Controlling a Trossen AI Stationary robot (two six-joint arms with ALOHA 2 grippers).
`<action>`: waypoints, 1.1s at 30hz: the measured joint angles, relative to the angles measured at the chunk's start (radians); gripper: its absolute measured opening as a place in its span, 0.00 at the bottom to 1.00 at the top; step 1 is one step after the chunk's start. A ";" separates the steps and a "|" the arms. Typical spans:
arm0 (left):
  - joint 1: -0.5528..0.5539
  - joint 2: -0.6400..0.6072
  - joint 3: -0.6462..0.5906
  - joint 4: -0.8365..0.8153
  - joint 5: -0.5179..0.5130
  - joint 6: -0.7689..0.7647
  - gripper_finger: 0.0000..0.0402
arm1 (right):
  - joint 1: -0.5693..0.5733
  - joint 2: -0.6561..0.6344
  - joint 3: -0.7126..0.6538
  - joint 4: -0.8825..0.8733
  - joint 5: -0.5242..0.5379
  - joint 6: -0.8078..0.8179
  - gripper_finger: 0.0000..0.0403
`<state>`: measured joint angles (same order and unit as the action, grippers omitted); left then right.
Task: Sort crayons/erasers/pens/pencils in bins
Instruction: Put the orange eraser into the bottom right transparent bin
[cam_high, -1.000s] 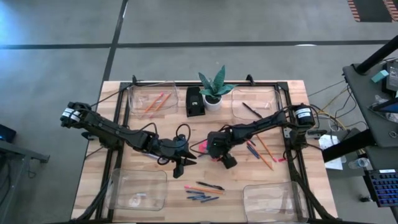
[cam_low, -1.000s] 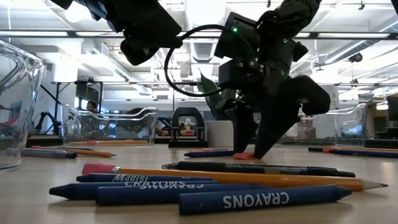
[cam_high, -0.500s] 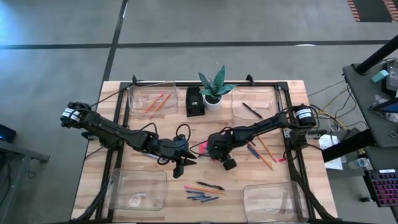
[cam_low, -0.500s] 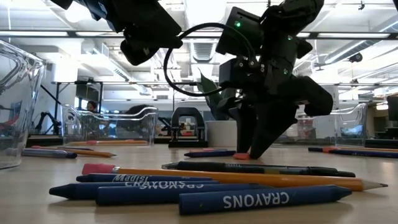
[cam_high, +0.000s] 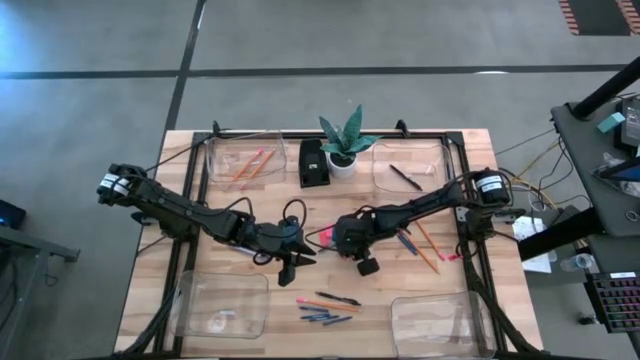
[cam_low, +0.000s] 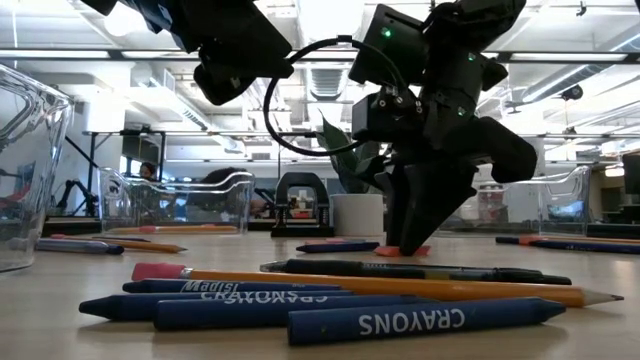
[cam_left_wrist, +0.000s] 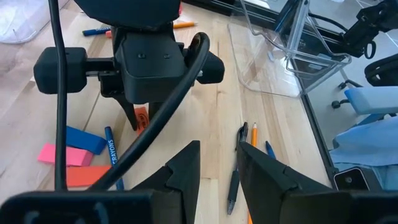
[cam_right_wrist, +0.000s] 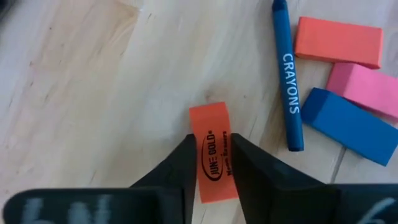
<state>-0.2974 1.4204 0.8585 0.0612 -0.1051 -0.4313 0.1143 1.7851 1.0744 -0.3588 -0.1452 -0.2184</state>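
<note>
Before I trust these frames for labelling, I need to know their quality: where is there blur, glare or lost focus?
Low view: the nearest crayon is sharp, the room behind soft, ceiling lights bright. Right wrist view: the orange eraser is crisp, the right tool blurs at the picture's edge. Left wrist view: the left tool looks soft. High view: even light, small things hard to tell.

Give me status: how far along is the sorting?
Done: a few pencils in one bin, one pen in another. In hand: right gripper clamped on an orange eraser. Left: sticks near the table's front edge, other erasers.
</note>
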 joint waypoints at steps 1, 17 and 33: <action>0.000 0.000 0.000 0.000 0.000 0.000 0.23 | 0.000 -0.009 -0.001 -0.002 0.001 0.001 0.22; 0.000 0.000 0.000 -0.002 0.000 0.002 0.23 | 0.007 -0.244 -0.001 -0.186 0.130 0.216 0.22; 0.001 0.000 0.000 -0.001 -0.005 0.124 0.23 | 0.422 -0.573 0.000 -0.362 0.134 0.944 0.22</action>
<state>-0.2966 1.4204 0.8581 0.0604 -0.1099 -0.3069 0.5359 1.2123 1.0740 -0.7208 -0.0113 0.7259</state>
